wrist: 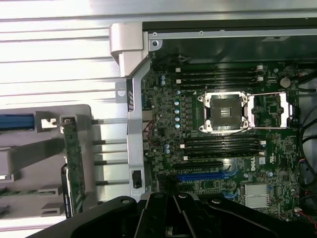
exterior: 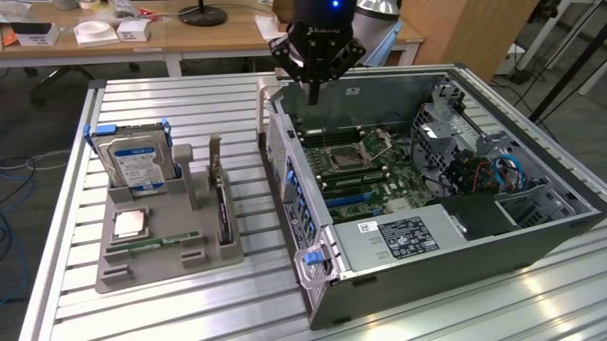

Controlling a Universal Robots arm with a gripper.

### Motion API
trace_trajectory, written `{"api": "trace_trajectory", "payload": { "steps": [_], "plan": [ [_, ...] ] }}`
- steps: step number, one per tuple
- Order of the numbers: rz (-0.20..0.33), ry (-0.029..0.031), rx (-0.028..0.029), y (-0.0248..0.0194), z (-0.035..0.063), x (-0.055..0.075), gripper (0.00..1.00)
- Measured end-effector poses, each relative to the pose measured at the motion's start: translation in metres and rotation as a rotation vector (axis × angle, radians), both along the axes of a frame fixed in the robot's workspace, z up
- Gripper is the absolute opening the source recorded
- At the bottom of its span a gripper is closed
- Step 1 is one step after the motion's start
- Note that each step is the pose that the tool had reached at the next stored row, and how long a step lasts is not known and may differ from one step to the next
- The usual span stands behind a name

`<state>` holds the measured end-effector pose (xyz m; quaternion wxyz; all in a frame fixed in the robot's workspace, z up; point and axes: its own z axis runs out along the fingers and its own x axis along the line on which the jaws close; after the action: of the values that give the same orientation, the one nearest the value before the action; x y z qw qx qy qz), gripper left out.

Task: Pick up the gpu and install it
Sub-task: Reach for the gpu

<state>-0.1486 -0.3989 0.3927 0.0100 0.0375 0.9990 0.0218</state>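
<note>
Progress is barely starting: the gpu [exterior: 224, 209] is standing on edge in the grey holder [exterior: 152, 266], near on the exterior view's left, untouched. Right of it, the open computer case [exterior: 474, 273] is waiting. Farther back, the gripper [exterior: 313, 98] is hovering over the case, fingers pinched together, carrying nothing.

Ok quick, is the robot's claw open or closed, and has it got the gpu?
Gripper: closed, holding nothing, above the open computer case. The gpu stands in the grey holder.
</note>
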Motion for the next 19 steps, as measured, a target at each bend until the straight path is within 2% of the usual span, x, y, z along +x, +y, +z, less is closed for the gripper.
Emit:
{"api": "trace_trajectory", "payload": {
  "steps": [19],
  "plan": [
    [0.0,0.0025,-0.0007,0.0,-0.0001,-0.0084,0.11]
  ]
}}
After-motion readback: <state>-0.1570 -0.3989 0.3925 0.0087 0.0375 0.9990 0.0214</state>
